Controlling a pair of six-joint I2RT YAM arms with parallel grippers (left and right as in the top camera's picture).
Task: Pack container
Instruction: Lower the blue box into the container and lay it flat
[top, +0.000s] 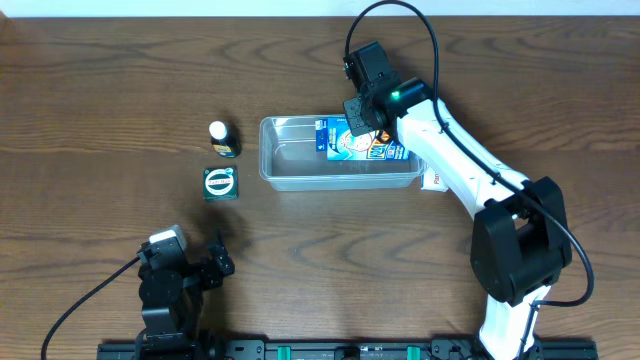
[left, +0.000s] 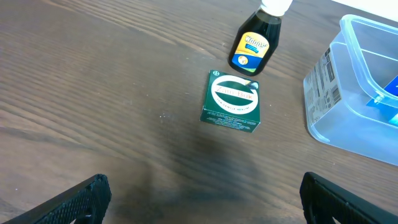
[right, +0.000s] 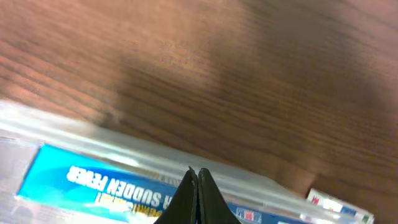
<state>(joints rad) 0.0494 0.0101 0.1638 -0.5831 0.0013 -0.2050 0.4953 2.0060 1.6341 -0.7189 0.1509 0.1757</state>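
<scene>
Near edge: a black rail (top: 300, 350) with green clips runs along the front of the surface, and both arm bases stand there.
Surface: dark brown wood grain (top: 100, 100), matte, with soft shadows under the arms.
Left claw: the left claw (left: 203, 186) sits low near the front left, its black fingers (left: 81, 199) spread wide, with bare wood between them.
Green box: a small square green box (left: 231, 102) with a white ring printed on top lies flat, farther out than the left claw and well apart from it.
Bottle: a dark bottle (left: 252, 50) with a white cap and yellow label stands just beyond the green box, close to it.
Container: the clear container (top: 290, 180) rests near the middle of the surface, to the right of the box and bottle. A barcode sticker (left: 323, 78) is on its left end wall.
Blue box: a blue printed box (top: 365, 145) lies at a slant in the right half of the container.
White packet: a small white packet (top: 432, 181) lies just beside the container's right end, partly under the right arm.
Right claw: the right claw (right: 198, 177) hangs over the blue box at the container's far side, its fingers pressed together tip to tip.
Room: beyond the far edge only a pale strip (top: 150, 10) shows, too plain to tell what it is.
</scene>
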